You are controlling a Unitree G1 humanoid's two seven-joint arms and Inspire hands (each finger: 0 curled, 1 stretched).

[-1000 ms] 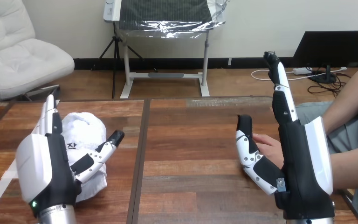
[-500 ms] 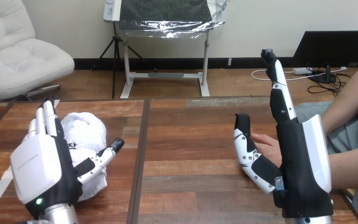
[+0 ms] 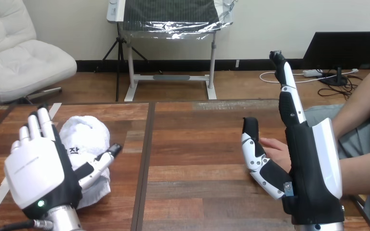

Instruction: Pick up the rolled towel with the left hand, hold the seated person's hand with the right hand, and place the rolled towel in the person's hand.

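Nearest, left of the dark seam (image 3: pixel 143 163) that runs away across the table (image 3: pixel 197 144), the left robot hand (image 3: pixel 36 175) stands with its white back to the camera. It is open, its fingers straight and spread upward and its thumb stretched toward the seam. Well to the right of the seam the right robot hand (image 3: pixel 310 168) stands on edge, also open, with its fingers straight up and its thumb raised on the seam side, gripping nothing.

Just behind the left robot hand, also left of the seam, lies the rolled towel (image 3: pixel 86 137). It is white and fluffy, a thick soft roll with some dark print on the side facing the camera. Its left and lower parts are hidden by the left robot hand, whose thumb crosses in front of its middle; whether the thumb touches it cannot be told.

Right of the seam the person's hand (image 3: pixel 275 150) rests low over the table in the gap between the right robot hand's thumb and fingers. Most of it is hidden behind that robot hand, and nothing curls round it.
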